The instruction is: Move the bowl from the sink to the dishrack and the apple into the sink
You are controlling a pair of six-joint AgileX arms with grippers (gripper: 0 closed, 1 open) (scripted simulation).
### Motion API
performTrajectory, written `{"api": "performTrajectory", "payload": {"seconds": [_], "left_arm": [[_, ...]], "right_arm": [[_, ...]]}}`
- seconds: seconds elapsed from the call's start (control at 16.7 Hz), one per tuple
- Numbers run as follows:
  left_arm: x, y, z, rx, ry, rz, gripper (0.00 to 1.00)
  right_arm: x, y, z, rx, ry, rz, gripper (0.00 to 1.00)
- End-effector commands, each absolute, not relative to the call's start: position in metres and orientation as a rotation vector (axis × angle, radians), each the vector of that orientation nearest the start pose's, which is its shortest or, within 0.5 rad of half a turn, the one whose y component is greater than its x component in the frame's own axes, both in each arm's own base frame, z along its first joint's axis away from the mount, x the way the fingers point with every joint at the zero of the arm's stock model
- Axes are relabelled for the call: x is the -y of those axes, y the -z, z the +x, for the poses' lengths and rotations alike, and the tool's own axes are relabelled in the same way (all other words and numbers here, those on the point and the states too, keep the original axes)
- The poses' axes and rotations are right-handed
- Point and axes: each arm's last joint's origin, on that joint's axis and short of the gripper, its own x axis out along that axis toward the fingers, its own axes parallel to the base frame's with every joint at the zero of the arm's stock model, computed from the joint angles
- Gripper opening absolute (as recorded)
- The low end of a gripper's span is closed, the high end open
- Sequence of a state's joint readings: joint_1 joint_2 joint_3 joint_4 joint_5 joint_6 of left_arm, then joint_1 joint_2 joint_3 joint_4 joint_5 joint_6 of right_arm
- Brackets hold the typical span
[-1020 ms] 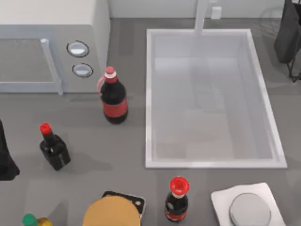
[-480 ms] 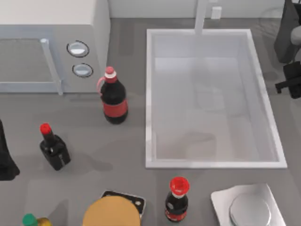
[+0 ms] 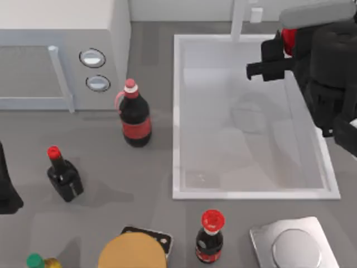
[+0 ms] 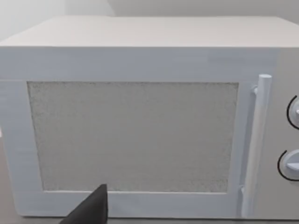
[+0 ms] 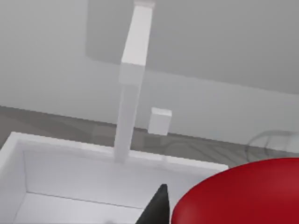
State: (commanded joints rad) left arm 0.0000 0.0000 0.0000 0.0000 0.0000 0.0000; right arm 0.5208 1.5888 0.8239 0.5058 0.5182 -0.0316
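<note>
The apple (image 3: 288, 39), small and glossy red, is up in the air above the back right part of the sink (image 3: 251, 194), and my right gripper (image 3: 285, 49) is shut on it. In the right wrist view the apple (image 5: 243, 196) bulges large beside one dark fingertip (image 5: 158, 207), with the sink's back rim (image 5: 60, 142) and white faucet post (image 5: 131, 84) beyond. The white basin holds nothing that I can see. The bowl is out of view. My left arm (image 3: 6, 190) is parked at the table's left edge, facing the microwave (image 4: 140, 130).
A microwave (image 3: 56, 50) stands at the back left. Dark bottles with red caps (image 3: 135, 114) (image 3: 64, 174) (image 3: 210, 237) stand left of and in front of the sink. A silver disc on a square (image 3: 294, 248) lies front right, a tan round lid (image 3: 133, 251) front centre.
My right arm has swung in from the right edge to above the sink's back right part, bringing the apple with it. The left arm has not moved.
</note>
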Motion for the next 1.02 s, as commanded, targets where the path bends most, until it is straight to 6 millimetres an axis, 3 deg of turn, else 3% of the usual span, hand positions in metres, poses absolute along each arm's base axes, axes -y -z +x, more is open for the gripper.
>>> {"api": "performTrajectory", "payload": {"seconds": [0.18,0.42,0.84,1.02], "left_arm": [[0.001,-0.16,0.106,0.0,0.0,0.0,1.0],[0.001,-0.16,0.106,0.0,0.0,0.0,1.0],[0.001,-0.16,0.106,0.0,0.0,0.0,1.0],[0.001,-0.16,0.106,0.0,0.0,0.0,1.0]], "right_arm": [[-0.176,-0.212,0.285,-0.083,-0.011,-0.076,0.0],[-0.183,-0.209,0.271,-0.005,0.007,-0.005,0.0],[-0.183,-0.21,0.272,0.003,0.012,0.004,0.0],[-0.188,-0.194,0.275,0.0,0.009,0.001,0.0]]}}
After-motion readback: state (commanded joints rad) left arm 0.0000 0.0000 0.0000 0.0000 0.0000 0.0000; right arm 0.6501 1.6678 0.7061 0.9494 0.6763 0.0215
